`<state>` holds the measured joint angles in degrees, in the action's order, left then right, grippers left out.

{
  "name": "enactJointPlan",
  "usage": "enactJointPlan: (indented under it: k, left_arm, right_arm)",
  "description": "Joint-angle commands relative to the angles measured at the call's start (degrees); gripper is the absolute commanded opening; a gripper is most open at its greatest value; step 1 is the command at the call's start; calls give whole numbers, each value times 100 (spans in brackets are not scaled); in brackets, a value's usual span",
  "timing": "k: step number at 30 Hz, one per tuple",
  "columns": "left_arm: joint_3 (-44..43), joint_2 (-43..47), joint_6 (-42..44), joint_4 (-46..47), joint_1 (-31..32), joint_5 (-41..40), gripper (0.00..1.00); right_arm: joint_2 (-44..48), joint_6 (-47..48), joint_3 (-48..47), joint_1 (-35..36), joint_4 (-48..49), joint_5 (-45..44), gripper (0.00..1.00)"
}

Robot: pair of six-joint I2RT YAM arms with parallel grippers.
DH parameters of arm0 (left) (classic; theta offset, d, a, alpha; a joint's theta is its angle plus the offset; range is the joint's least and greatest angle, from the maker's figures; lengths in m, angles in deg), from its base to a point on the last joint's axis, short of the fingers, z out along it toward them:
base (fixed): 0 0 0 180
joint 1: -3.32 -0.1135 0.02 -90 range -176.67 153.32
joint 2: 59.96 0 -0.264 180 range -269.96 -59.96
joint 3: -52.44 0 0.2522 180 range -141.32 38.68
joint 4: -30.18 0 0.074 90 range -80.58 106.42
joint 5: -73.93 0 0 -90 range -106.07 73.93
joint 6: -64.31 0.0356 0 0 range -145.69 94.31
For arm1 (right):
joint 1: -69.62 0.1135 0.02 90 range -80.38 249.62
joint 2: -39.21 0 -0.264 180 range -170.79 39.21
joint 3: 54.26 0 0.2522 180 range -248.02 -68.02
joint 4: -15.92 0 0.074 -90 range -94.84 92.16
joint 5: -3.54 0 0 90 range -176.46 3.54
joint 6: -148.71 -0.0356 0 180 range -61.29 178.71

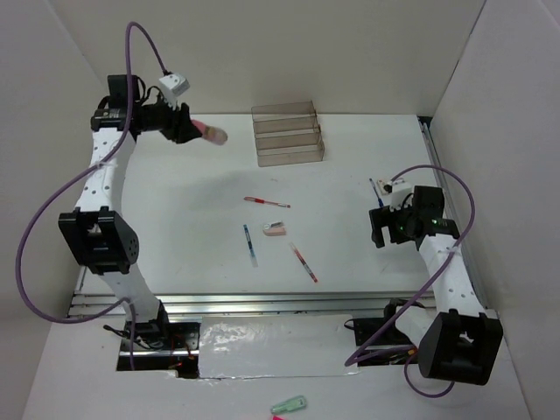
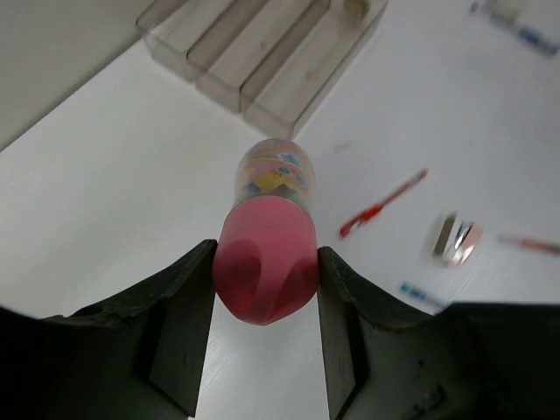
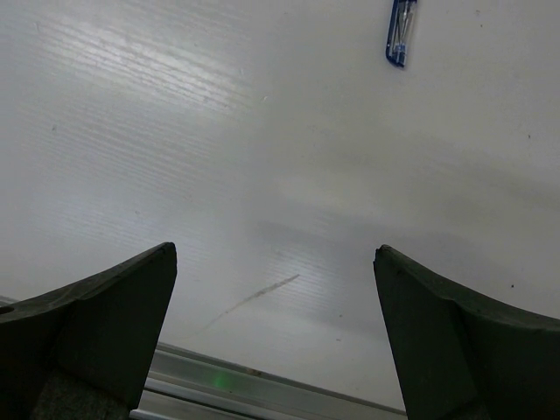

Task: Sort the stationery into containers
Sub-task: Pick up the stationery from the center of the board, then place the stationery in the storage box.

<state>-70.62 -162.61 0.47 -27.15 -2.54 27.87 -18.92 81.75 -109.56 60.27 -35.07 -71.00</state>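
— What sort of place is this?

— A robotics lab, a boxed-in test bench. Plain white board walls stand at nine, twelve and three o'clock around a flat white tabletop.

— What else says lab?

— Two white-and-black jointed robot arms, the left one and the right one, stand by a ribbed aluminium rail at six o'clock. Loose purple cables loop off them, and a crinkled silver sheet lies just beyond the rail.

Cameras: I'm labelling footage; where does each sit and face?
Top external: above and behind, looking down at the table; both arms show.
Left wrist: on the left gripper, facing the organiser past the pink eraser in its jaws.
Right wrist: on the right gripper, facing table and blue pen; open jaws show.
Shared: organiser, in top and left views.
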Motion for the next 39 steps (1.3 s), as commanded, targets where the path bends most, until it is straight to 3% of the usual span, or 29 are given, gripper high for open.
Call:
enactJointPlan:
  k: [1,2,5,8,15,23,39]
  left_arm:
    - [31,-369,-3248,2779,305,624,0]
    - [49,-596,-3570,3741,436,746,0]
    - [145,-1036,-4591,5501,760,512,0]
    - [-126,-1590,-4689,6157,1043,20,0]
    - [-1908,-3224,-4619,6519,1369,-632,0]
    - [-2236,-4210,-4558,7477,1475,-1485,0]
    - [-3036,-5291,-4452,7469,1527,-1766,6]
  right_arm:
    - [-137,-160,-407,64,146,79,100]
    - [-181,-212,-451,73,146,97,100]
    - [-225,-318,-635,99,155,185,100]
    - [-286,-389,-750,134,181,203,100]
    - [-568,-564,-1058,214,85,282,100]
    - [-717,-679,-1111,293,-47,211,100]
    - [-1086,-881,-1322,592,-73,106,100]
